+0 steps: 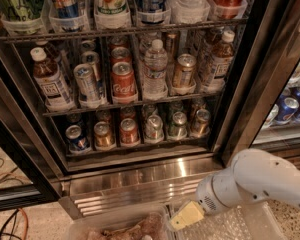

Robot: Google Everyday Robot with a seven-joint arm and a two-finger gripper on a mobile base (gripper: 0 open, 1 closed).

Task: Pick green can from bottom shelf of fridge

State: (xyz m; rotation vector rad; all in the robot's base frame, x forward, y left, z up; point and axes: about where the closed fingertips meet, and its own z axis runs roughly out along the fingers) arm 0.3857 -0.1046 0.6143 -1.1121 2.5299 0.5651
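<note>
The fridge [240, 84] stands open in front of me. Its bottom shelf [140, 145] holds a row of short cans. The green can [178, 125] stands second from the right in that row, between a silvery-white can [153, 128] and a brown-gold can [200, 122]. My gripper [186, 215] hangs low at the end of the white arm [250, 181]. It is below the fridge's ribbed steel base [140, 181], well below the green can and a little to its right, and touches no can.
The rack above holds bottles and taller cans, among them a red cola can [123, 80]. An adjoining cooler with blue cans [290, 109] is at the right. Clear plastic bins [115, 224] sit at the bottom edge. Cables [10, 224] lie on the floor at left.
</note>
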